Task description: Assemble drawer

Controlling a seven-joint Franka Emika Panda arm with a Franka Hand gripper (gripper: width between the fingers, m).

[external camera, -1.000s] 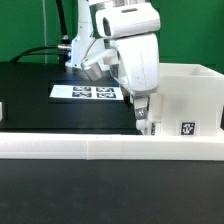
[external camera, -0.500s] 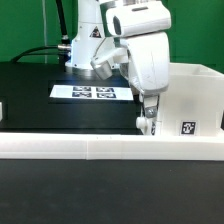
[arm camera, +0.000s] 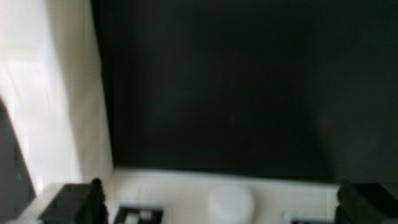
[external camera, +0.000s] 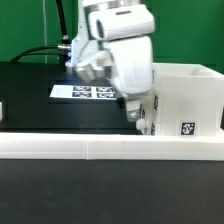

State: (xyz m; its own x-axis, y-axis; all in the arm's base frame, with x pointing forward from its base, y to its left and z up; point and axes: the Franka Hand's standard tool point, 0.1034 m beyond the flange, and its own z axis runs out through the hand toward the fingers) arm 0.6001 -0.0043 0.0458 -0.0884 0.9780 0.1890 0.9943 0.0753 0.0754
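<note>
The white casing (external camera: 190, 95) stands at the exterior view's right, with a tag on its front. My gripper (external camera: 139, 115) hangs just off the casing's near left corner, low over the black table. In the wrist view the gripper (arm camera: 222, 205) is open, its dark fingers (arm camera: 80, 200) spread wide. A small white tray (arm camera: 169, 188) with a round knob (arm camera: 228, 200) lies between and below them, blurred. The long white bar runs along one side. In the exterior view the tray's knob and front show just right of the fingertips. The second tray is out of view.
A long low white bar (external camera: 110, 148) runs across the front of the table. The marker board (external camera: 85, 93) lies flat behind the arm. A black cable trails at the back left against the green backdrop.
The hand swung a little to the exterior view's right, then back to the left, staying low beside the casing. The fingers stay spread.
</note>
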